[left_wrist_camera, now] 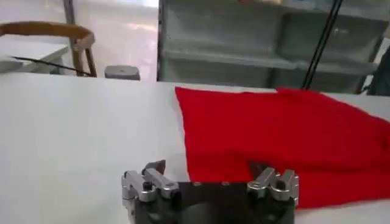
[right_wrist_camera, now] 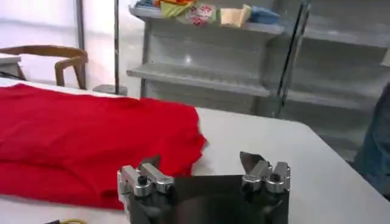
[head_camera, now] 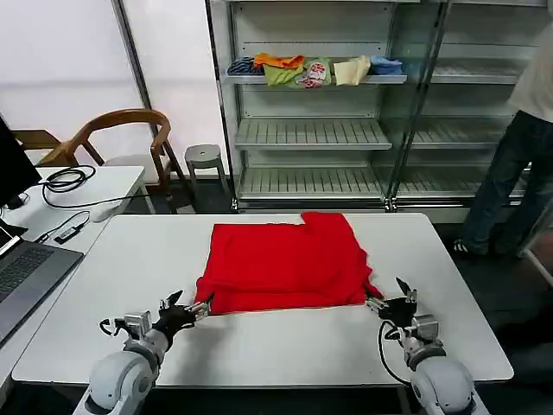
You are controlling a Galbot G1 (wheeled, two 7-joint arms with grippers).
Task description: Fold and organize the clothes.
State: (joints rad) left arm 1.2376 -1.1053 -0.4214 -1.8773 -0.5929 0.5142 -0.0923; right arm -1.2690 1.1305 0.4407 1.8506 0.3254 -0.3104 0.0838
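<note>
While both the left gripper (head_camera: 194, 309) and right gripper (head_camera: 386, 301) gape, the red T-shirt (head_camera: 285, 262) lies folded, long axis left-to-right.

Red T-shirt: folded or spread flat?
Partly folded: the red T-shirt lies doubled, an upper layer's edge over a lower one along its near side.

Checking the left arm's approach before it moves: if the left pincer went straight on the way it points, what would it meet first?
Probably the near left corner of the red T-shirt: the open left pincer sits just short of its front edge, low over the white table.
</note>
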